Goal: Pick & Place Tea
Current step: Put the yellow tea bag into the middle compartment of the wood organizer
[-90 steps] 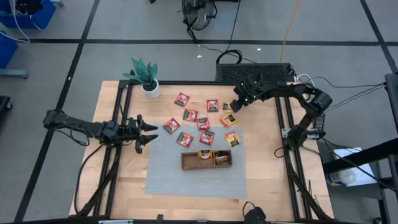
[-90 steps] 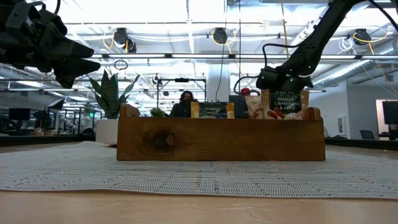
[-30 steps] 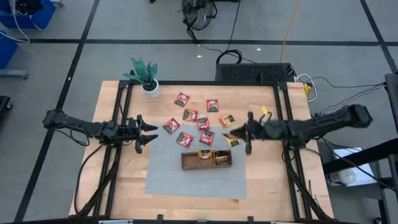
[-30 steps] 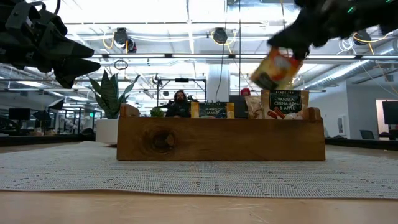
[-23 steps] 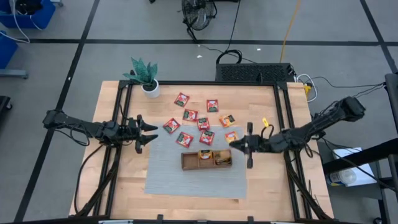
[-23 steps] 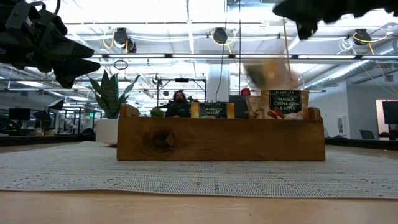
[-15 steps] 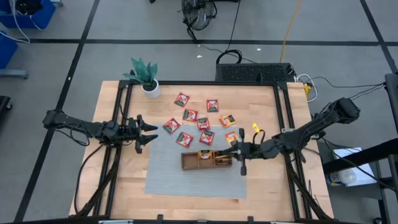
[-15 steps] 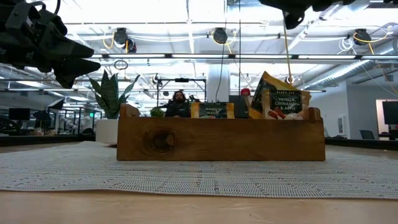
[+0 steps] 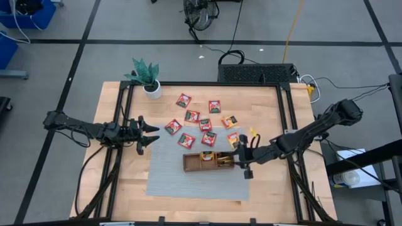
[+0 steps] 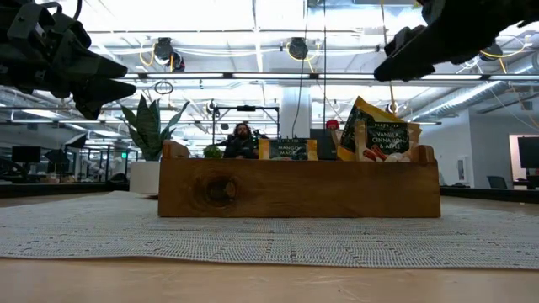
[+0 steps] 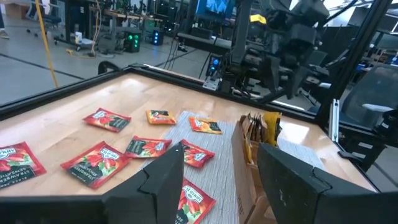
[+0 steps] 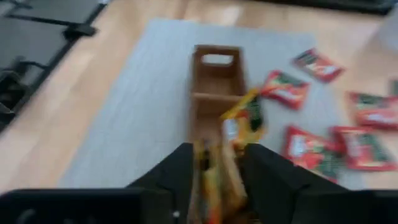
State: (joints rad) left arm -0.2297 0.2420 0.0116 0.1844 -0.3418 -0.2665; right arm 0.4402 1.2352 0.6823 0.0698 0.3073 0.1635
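The brown wooden tray (image 9: 208,168) lies on a grey mat, with sachets standing in its middle and right compartments. An orange-yellow sachet (image 10: 359,118) leans tilted in the right compartment, also seen in the right wrist view (image 12: 246,113). Several red sachets (image 9: 192,116) and two orange ones (image 9: 230,121) lie flat on the table beyond the tray. My right gripper (image 9: 239,157) hovers open above the tray's right end (image 10: 397,61), empty and clear of it. My left gripper (image 9: 152,135) waits open, left of the sachets.
A potted plant (image 9: 146,76) stands at the far left corner. The grey mat (image 9: 169,179) has bare room in front of the tray and to its left. Dark frame rails run along both table sides. A person (image 10: 242,139) sits in the room behind.
My right gripper has travelled from the far part of the table toward the tray's right end, carrying an orange-yellow sachet. The sachet has left the fingers and dropped into the right compartment, where it now stands tilted. The left arm has kept still.
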